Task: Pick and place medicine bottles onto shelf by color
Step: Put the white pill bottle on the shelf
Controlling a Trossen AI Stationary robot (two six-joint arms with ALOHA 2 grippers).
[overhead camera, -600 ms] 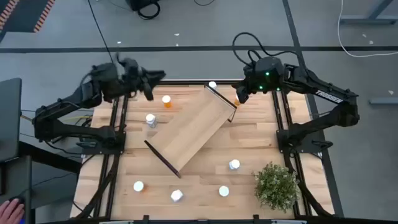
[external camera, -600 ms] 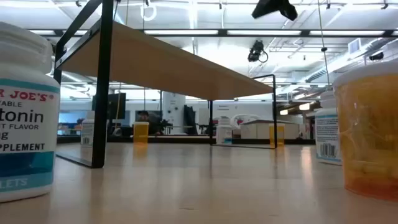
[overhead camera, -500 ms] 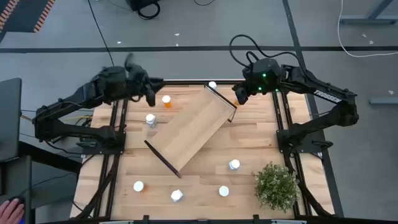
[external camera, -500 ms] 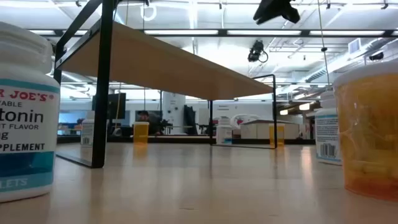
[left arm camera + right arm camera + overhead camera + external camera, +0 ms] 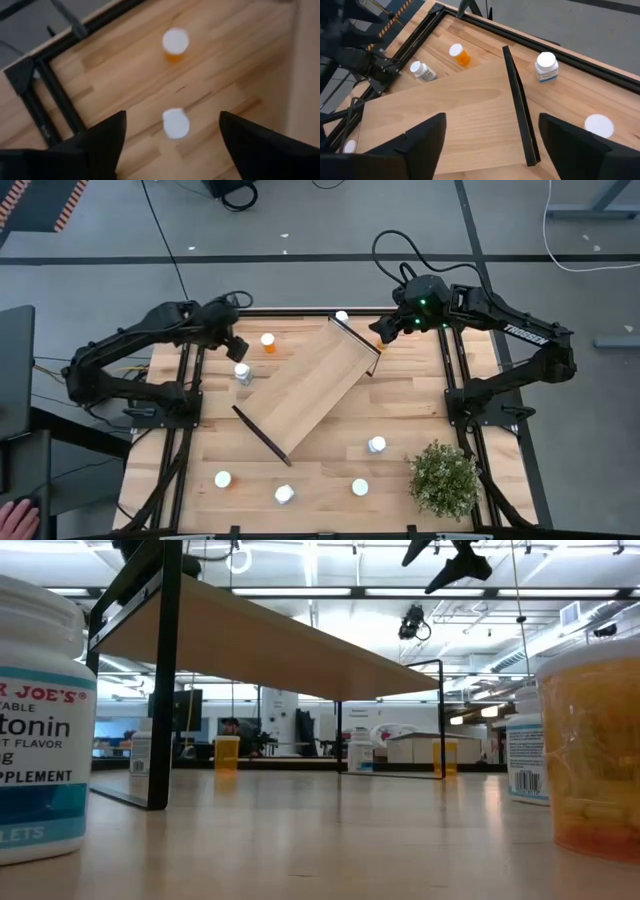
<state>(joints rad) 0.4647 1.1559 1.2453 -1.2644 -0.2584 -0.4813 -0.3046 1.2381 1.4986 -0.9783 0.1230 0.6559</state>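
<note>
A long light-wood shelf (image 5: 308,385) with thin dark end panels lies diagonally across the middle of the slatted wooden table (image 5: 400,415), one end near the table's far edge and the other toward its left-centre. In the low view it stands as a raised board on dark legs.

The left tool (image 5: 235,343) hangs over the far left part of the table with its two dark fingers (image 5: 102,145) spread wide and nothing between them. In the left wrist view a white-bodied medicine bottle with a round white cap (image 5: 242,372) shows in the gap between those fingers, on the table below and not touched. An orange-bodied bottle with a white cap (image 5: 268,342) stands farther off, near the shelf's long edge.

The right tool (image 5: 385,330) hovers above the shelf's far end, its fingers (image 5: 420,150) also wide apart and empty. Near it a white bottle with a printed label (image 5: 546,66) stands at the table's far edge just beyond the dark end panel, and another white-capped bottle (image 5: 598,125) stands beside that panel on the right tool's side.

Four more white-capped bottles stand on the near half of the table: one at the near left (image 5: 222,479), one near the front middle (image 5: 284,495), one further right (image 5: 360,487) and one beside a small green potted plant (image 5: 443,478), namely (image 5: 376,445).
</note>
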